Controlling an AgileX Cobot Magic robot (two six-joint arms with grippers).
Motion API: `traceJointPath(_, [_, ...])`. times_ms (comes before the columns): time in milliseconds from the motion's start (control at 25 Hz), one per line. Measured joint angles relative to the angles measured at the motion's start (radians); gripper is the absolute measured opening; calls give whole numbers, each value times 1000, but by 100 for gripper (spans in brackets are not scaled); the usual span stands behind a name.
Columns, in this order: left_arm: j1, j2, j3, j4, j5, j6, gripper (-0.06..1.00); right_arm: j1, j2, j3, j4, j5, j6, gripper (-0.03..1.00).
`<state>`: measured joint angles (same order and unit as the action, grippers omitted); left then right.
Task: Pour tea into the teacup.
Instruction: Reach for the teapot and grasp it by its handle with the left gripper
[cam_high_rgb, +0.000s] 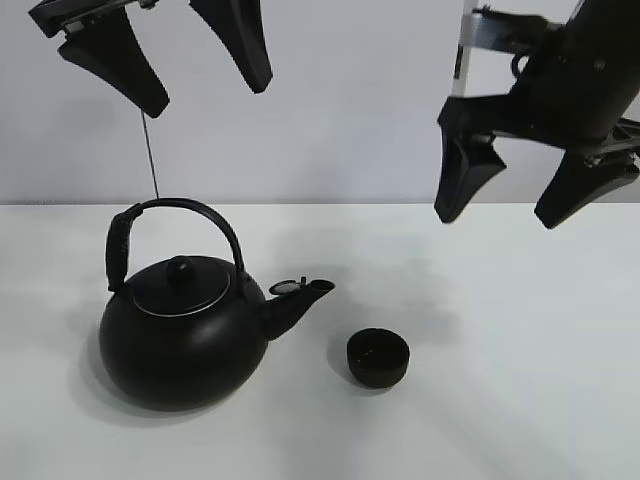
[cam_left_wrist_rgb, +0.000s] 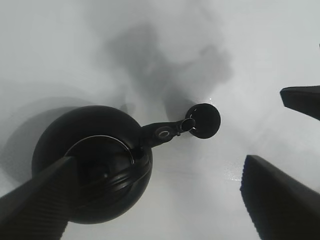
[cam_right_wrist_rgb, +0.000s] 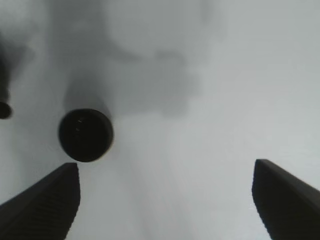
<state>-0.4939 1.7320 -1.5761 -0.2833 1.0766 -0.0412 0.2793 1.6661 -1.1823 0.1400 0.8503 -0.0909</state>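
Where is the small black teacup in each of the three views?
Exterior high: the teacup stands on the white table, just right of the kettle spout.
Left wrist: the teacup sits right at the spout's tip.
Right wrist: the teacup stands near one finger of the right gripper.
Shared landmark: the kettle spout; the right wrist view shows only a dark bit at its edge, probably the tip.

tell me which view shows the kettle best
Exterior high: the kettle shows whole: handle, lid, spout. Left wrist sees it from above, partly behind a finger of the left hand. Right wrist catches only a dark sliver at its edge.
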Motion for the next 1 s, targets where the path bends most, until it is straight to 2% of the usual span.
traceJointPath(120, [0, 0, 0, 0, 0, 0, 63, -32, -54, 1, 119, -12, 8, 65])
traceJointPath(240, [0, 0, 0, 0, 0, 0, 63, -36, -93, 1, 172, -27, 14, 65])
traceJointPath(1000, [0, 0, 0, 0, 0, 0, 63, -36, -106, 1, 185, -54, 78, 65])
